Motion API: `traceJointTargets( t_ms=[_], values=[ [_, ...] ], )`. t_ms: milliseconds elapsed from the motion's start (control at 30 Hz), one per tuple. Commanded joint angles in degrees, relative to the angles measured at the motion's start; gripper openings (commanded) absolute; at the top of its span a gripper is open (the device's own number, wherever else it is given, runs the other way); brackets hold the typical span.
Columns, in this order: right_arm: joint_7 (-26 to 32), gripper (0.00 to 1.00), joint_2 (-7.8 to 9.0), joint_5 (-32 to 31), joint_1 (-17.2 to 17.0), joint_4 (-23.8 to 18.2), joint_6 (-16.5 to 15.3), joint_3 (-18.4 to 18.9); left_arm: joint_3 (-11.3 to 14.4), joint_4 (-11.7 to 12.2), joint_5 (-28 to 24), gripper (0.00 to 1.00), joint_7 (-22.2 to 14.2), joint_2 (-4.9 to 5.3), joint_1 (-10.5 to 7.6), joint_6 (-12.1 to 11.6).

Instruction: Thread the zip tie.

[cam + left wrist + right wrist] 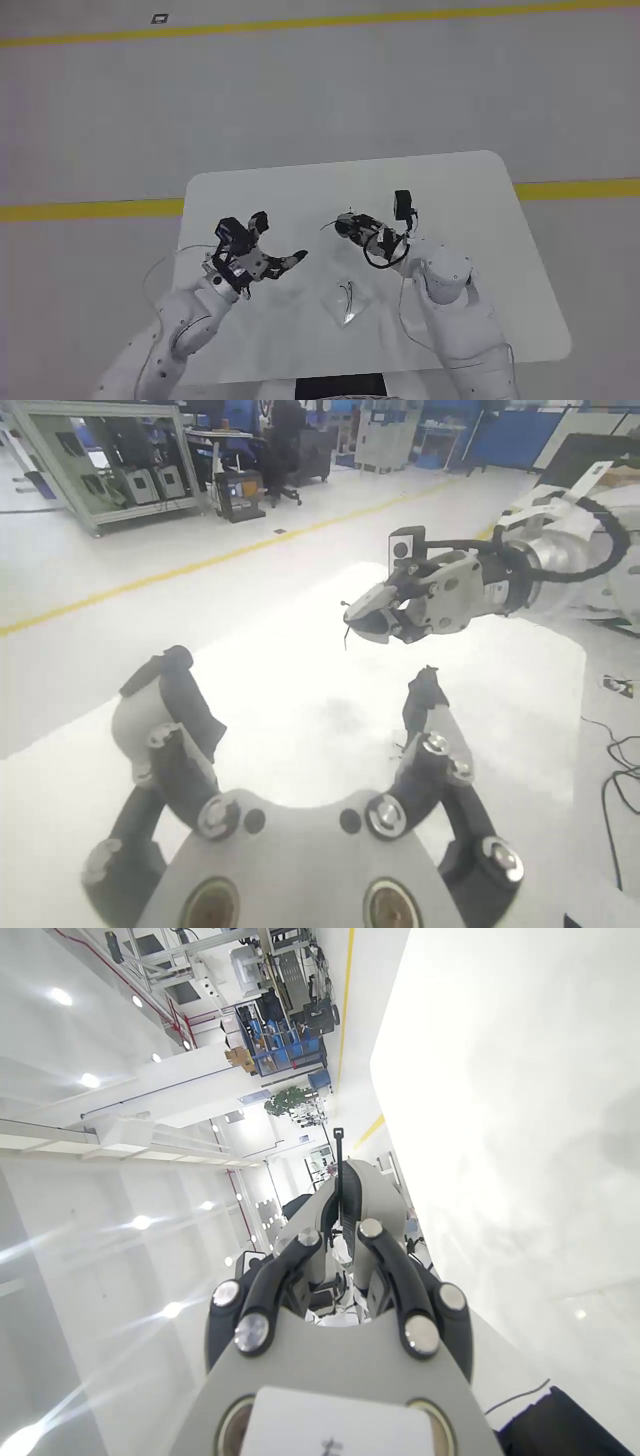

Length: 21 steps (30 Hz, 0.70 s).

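White arms (185, 322), seemingly black-padded jaws

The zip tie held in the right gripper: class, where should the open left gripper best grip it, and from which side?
Probably the thin free end, opposite the head: the right gripper pinches the zip tie at its fingertips, with both ends sticking out. The left gripper, open and facing it, could come straight in from its own side, fingers either side of the strap.

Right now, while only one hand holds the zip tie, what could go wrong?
1. The right hand pinches the thin zip tie; it may slip or twist when pulled.
2. The left hand is open and apart from it; closing in, it may miss the short free end or bump the right hand.
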Motion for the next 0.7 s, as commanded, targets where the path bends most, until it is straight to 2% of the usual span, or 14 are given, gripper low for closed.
traceJointTargets(
  t_ms=[0,133,233,300,433,500,667],
  values=[
    [0.0,0.00,0.00,0.0,0.0,0.0,0.0,0.0,0.0,0.0,-0.1,1.00,0.0,-0.03,0.04,0.0],
    [-0.5,0.00,0.01,0.1,-0.1,0.0,-0.4,-0.1,0.4,-0.2,-0.3,1.00,-0.1,-0.06,0.01,0.0],
    [-1.6,0.00,0.19,0.0,-0.1,0.5,-2.6,-1.1,3.4,0.7,-2.0,1.00,0.4,0.05,-0.99,0.0],
    [-1.6,0.00,0.29,0.5,0.0,0.9,-3.7,-1.8,5.8,1.6,-3.8,1.00,2.1,0.19,-1.90,0.0],
    [-2.2,0.00,0.57,1.1,0.3,1.9,-5.1,-2.8,10.9,5.6,-3.7,1.00,4.8,0.81,-5.55,0.0],
    [-3.1,0.00,0.59,1.4,0.4,2.0,-5.4,-2.9,11.5,7.0,-2.9,1.00,5.9,0.91,-6.76,0.0],
    [-3.1,0.00,0.59,1.4,0.4,2.0,-5.4,-2.9,11.5,7.0,-2.9,1.00,5.9,0.91,-6.76,0.0]
  ],
)
